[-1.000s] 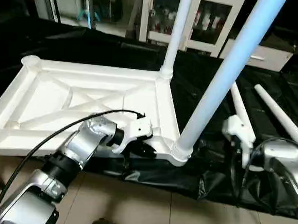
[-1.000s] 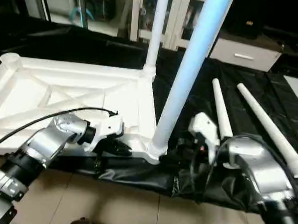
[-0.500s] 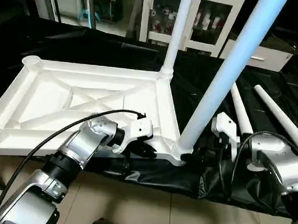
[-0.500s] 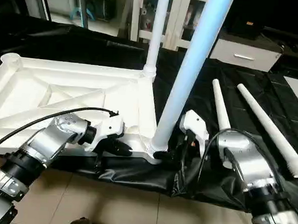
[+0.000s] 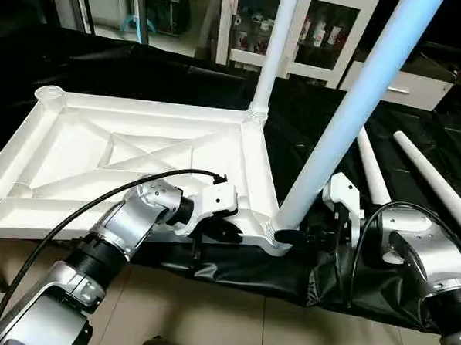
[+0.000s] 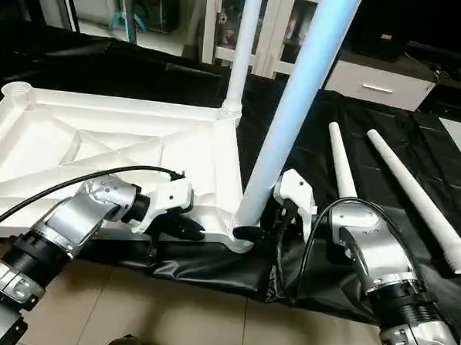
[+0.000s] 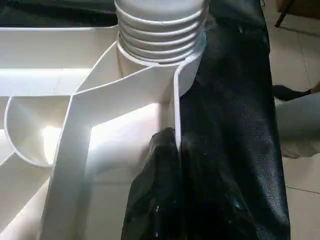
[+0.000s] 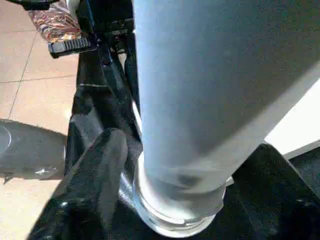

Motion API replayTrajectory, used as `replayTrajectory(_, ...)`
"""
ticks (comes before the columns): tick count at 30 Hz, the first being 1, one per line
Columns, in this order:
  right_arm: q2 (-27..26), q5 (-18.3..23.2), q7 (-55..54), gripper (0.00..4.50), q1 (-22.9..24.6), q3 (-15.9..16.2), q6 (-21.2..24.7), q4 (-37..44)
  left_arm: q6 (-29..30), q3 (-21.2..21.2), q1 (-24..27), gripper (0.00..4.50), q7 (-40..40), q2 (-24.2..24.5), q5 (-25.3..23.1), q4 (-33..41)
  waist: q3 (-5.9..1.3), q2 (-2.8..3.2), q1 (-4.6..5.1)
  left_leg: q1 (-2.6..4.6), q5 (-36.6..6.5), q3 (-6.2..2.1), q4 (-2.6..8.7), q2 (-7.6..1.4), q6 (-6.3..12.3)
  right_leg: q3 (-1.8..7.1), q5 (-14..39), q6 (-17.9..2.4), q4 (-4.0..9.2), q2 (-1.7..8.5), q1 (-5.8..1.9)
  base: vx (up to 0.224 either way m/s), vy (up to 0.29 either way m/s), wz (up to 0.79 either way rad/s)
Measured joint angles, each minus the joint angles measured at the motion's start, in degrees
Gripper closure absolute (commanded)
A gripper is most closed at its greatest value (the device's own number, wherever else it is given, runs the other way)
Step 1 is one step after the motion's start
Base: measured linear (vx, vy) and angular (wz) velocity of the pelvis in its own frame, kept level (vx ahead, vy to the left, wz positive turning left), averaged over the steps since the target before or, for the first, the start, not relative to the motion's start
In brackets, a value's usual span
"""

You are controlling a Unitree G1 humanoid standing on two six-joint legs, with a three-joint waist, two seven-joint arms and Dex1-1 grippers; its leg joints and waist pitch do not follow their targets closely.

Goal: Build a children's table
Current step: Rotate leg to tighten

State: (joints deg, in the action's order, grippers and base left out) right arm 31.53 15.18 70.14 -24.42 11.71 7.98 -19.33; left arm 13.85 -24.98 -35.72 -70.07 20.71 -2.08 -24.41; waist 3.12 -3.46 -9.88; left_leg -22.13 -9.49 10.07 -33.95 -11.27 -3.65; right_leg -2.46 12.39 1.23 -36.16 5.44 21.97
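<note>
- Tabletop: laid underside up on the black sheet; judged light, stiff and smooth, best taken by its rim.
- Left gripper: clamped on the tabletop's near rim.
- Near-corner leg: seated in its socket, threads showing.
- Right gripper: spread around the leg's base.
- Spare legs: lying at the sheet's right edge.

Black cloth, glass-fronted cabinet, tiled floor

standing legs: tops cut off | right pincer: one fingertip hidden behind leg base
</note>
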Motion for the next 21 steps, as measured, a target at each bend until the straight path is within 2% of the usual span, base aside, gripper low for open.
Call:
replayTrajectory(11,0.0,-0.2,0.4,2.52,-0.2,-0.1,-1.2,-1.1,-0.2,-0.2,0.0,4.50,-0.4,0.1,0.0,0.0,0.00,0.00,-0.05,0.00,0.0,0.00,-0.02,0.00,0.02,0.00,0.0,0.0,0.00,0.00,-0.01,0.000,0.000,0.00)
replayTrajectory(21,-0.1,-1.1,0.3,2.56,-0.2,-0.1,-2.4,-1.4,-0.6,-0.2,0.0,4.50,0.0,0.0,-0.4,-0.1,0.00,0.00,-0.04,0.01,0.0,0.00,-0.04,0.00,0.02,0.00,0.0,0.0,0.00,0.00,-0.02,0.000,0.000,0.00)
